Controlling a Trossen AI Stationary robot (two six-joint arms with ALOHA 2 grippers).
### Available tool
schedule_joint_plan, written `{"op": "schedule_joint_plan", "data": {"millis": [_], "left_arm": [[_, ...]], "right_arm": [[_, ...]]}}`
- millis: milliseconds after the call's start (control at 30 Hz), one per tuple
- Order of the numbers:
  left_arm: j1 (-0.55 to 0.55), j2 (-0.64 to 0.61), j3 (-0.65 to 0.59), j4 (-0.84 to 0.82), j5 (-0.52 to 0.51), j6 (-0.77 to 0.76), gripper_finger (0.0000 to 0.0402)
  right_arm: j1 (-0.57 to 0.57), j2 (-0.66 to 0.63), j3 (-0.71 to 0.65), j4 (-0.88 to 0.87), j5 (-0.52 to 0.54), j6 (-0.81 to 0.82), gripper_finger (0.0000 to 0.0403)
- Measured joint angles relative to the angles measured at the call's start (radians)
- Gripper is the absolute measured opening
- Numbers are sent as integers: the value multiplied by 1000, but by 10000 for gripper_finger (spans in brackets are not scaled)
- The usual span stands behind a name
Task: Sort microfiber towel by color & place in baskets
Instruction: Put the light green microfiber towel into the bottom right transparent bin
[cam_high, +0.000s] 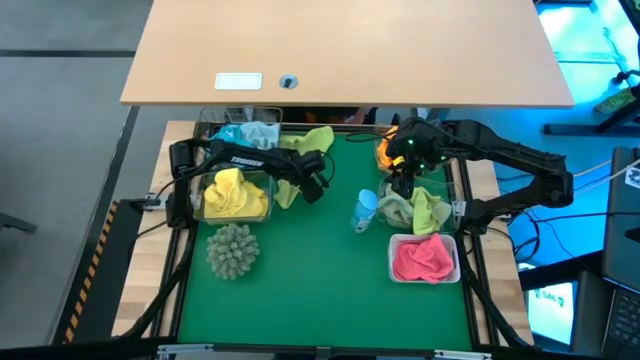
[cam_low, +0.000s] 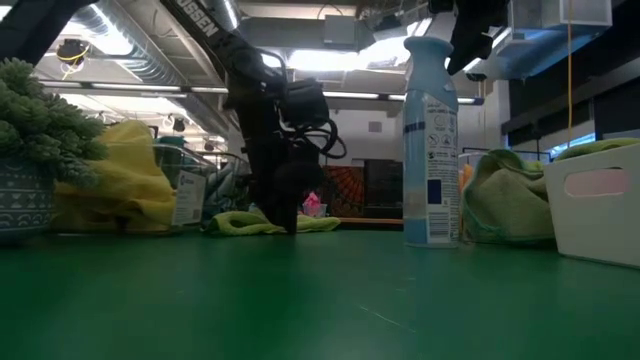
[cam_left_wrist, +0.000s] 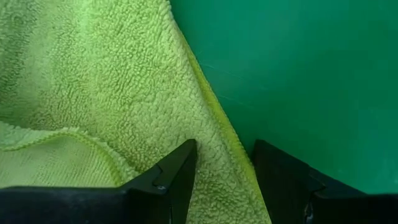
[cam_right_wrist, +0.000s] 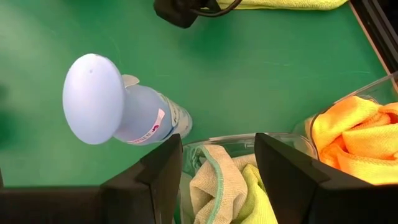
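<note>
While the left end effector (cam_left_wrist: 221, 180) is down on the green counter (cam_high: 320, 280), its fingers stand apart astride the edge of a light green towel (cam_high: 305, 150) lying loose beside the yellow towel's bin (cam_high: 236, 196). The cloth fills most of the left wrist view, and a fold runs between the two fingers (cam_left_wrist: 171, 177).

The right end effector (cam_right_wrist: 217, 174) hovers, fingers apart and empty, over the clear bin (cam_high: 420, 210) that already holds green cloth, with the orange towel (cam_right_wrist: 354, 134) in its bin next door and the blue bottle (cam_high: 364, 209) just beside. A pink towel (cam_high: 424, 258) lies in the white bin; a blue one (cam_high: 250, 133) is in the far left bin.

To do this pick well, I judge the left fingers should press lightly into the pile and close on the doubled edge, not a single layer, then lift straight up so the cloth clears the yellow bin's wall. From the low view the contact point is dark, so the depth of bite is probably shallow. The carry must pass the bottle without tipping it.
</note>
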Motion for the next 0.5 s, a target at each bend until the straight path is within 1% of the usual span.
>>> {"op": "schedule_joint_plan", "data": {"millis": [100,200,367,500], "left_arm": [[5,13,0,-3,23,2,156],[5,14,-1,-3,24,3,139],[5,-5,-3,3,31,3,82],[4,-13,9,-6,13,4,29]], "right_arm": [[0,0,0,-1,0,0,202],[0,0,0,-1,0,0,202],[0,0,0,-1,0,0,202],[0,0,0,-1,0,-1,202]]}}
